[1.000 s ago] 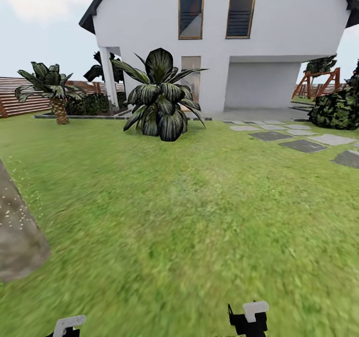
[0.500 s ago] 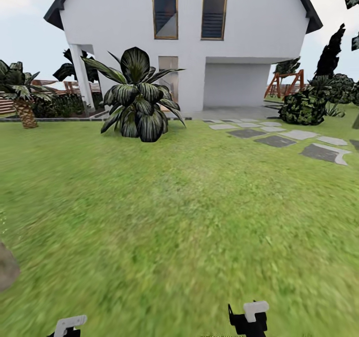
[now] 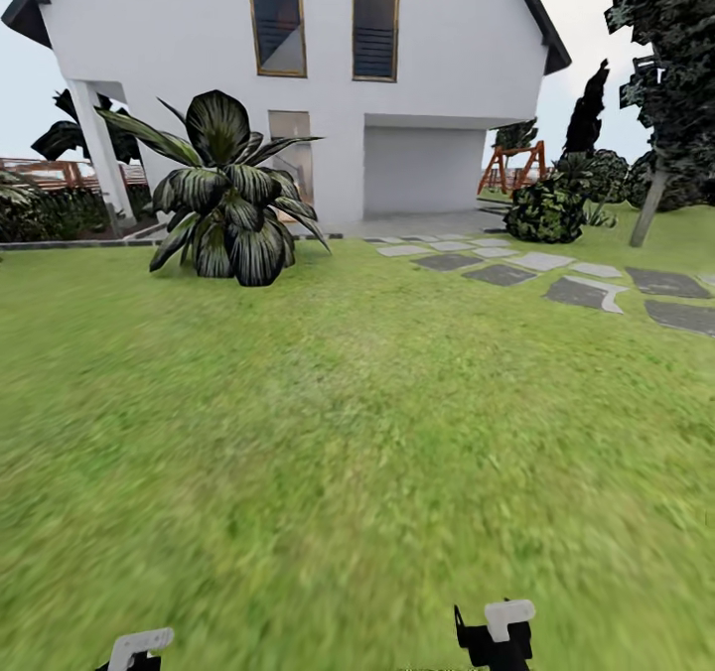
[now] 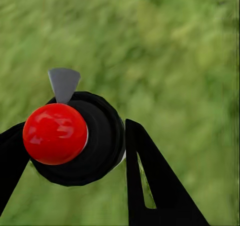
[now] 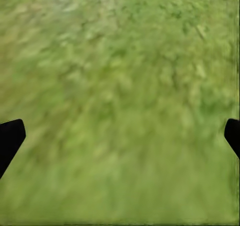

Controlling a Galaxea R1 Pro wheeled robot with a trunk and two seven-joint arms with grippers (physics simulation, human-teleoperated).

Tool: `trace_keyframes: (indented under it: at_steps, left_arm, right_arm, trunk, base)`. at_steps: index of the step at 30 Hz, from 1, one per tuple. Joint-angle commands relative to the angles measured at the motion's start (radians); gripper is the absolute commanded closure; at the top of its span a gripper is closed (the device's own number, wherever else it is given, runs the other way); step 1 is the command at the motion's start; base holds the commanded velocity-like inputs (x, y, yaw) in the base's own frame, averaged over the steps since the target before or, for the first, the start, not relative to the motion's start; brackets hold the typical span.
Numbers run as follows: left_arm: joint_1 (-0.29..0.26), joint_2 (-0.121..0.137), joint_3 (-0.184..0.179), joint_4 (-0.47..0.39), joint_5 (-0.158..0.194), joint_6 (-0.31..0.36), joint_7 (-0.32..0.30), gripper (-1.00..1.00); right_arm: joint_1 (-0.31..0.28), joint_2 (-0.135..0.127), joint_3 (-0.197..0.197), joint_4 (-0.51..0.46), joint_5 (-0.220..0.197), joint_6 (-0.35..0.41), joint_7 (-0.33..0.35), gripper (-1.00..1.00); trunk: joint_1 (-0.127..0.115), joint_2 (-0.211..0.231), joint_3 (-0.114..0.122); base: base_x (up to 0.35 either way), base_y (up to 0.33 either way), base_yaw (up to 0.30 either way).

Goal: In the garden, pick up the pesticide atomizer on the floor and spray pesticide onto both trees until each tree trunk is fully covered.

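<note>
In the left wrist view my left gripper [image 4: 75, 136] is shut on the pesticide atomizer [image 4: 75, 141], a black round body with a glossy red ball top and a grey nozzle tab, held over grass. My right gripper [image 5: 122, 131] is open, with only blurred lawn between its black fingertips. In the head view both grippers sit low at the picture's bottom edge, the left [image 3: 137, 648] and the right [image 3: 495, 631]. A tree [image 3: 650, 204] with a bare grey trunk and a high leafy crown stands far off at the right. I see no pesticide specks.
The garden lawn [image 3: 348, 433] stretches ahead to a white house [image 3: 328, 105]. A big dark broad-leaf plant [image 3: 223, 204] stands left of centre. Grey stepping stones [image 3: 581, 289] cross the right side, with a shrub [image 3: 544, 212] and a wooden swing frame [image 3: 60, 170] behind.
The head view has swung to the right: house and plant slid left, and the thick speckled trunk at the left edge left the picture. Both grippers keep their place in the view.
</note>
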Motion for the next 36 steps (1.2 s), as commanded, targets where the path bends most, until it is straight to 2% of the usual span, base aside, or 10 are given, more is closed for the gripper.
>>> trace_keyframes:
  at_steps: [1, 31, 36]
  left_arm:
    - [0.000, 0.000, -0.002, 0.001, 0.009, -0.003, -0.005, 1.00]
    - [0.001, 0.000, -0.002, 0.001, 0.007, -0.003, -0.005, 1.00]
    - [0.001, 0.000, -0.002, 0.001, 0.008, -0.002, -0.005, 1.00]
  right_arm:
    - [-0.001, 0.001, -0.002, 0.001, 0.011, -0.001, -0.009, -1.00]
    - [0.000, 0.002, -0.002, 0.002, 0.011, -0.001, -0.009, -1.00]
    - [0.000, 0.002, -0.002, 0.002, 0.011, -0.001, -0.009, -1.00]
  trunk:
    - [0.000, 0.000, -0.001]
    - [0.000, 0.000, -0.001]
    - [0.000, 0.000, -0.001]
  base:
    - [0.000, 0.000, -0.272]
    - [-0.187, -0.196, -0.272]
    - [-0.043, -0.048, -0.272]
